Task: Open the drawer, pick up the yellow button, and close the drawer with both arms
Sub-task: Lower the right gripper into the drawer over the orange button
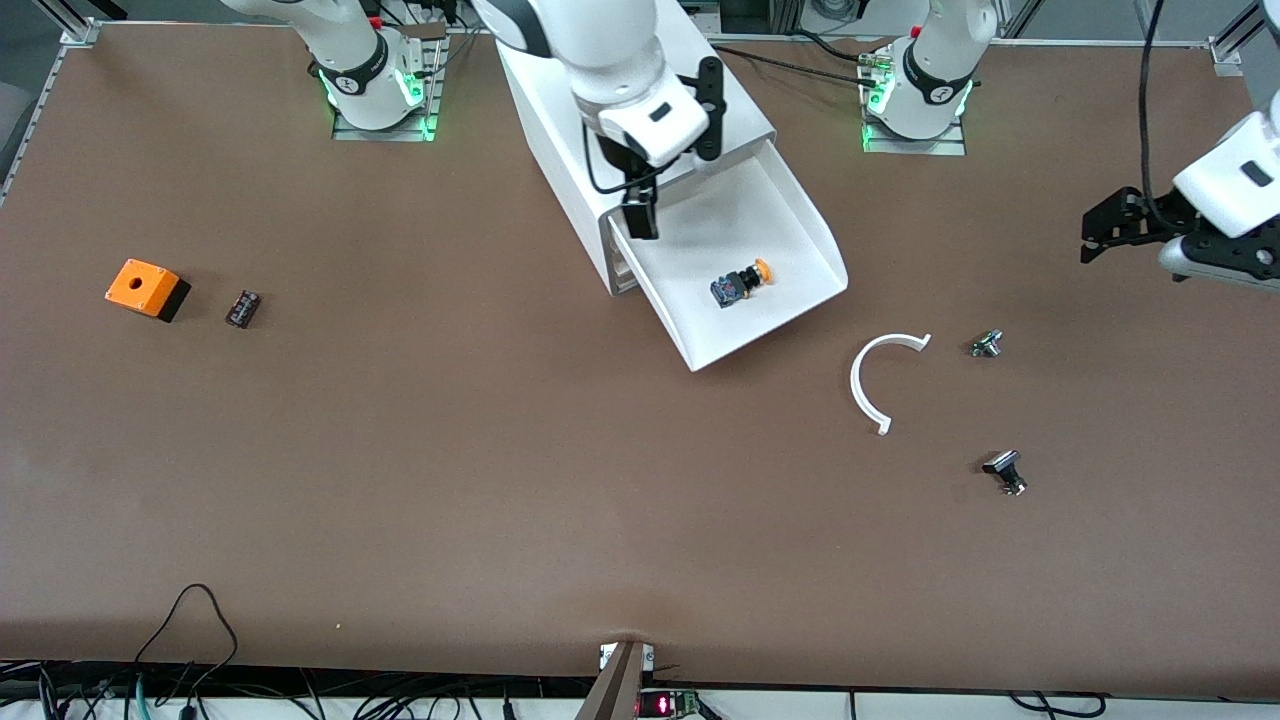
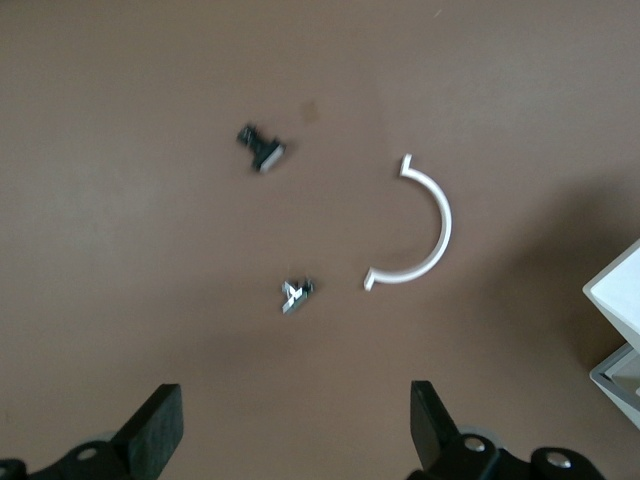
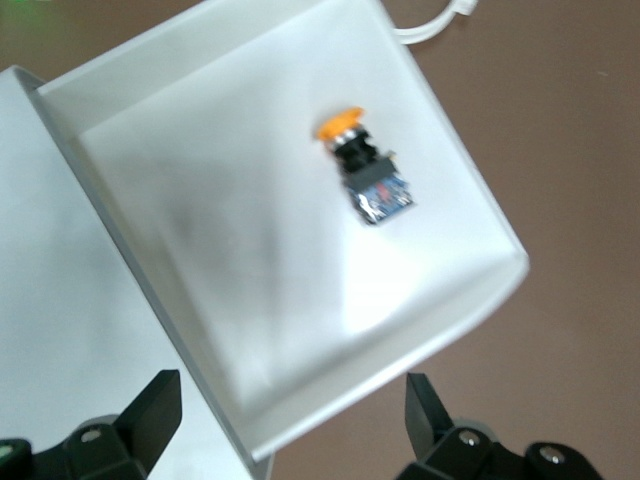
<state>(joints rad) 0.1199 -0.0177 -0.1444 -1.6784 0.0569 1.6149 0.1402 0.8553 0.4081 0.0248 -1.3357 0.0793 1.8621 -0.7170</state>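
One drawer [image 1: 745, 262] is pulled out of the cabinet [image 1: 600, 150], with the button [image 1: 742, 283] lying on its floor near the front lip. Right hand [image 3: 290, 420] hovers over the drawer by the cabinet mouth, fingers apart, empty. Left hand [image 2: 295, 430] waits over the desk [image 1: 500, 480] off toward the left arm's end, fingers apart.

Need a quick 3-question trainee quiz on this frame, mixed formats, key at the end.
1. True or false: the wide white plastic drawer stands pulled out of the white box-shaped cabinet.
2. Where does the orange-capped push button lie? A) in the drawer B) on the table by the white plastic half-ring C) in a gripper
3. Fill in: the right gripper hangs over the drawer with fingers ____; the left gripper waits open at the left arm's end of the table.

Key: 1 true; 2 A; 3 open
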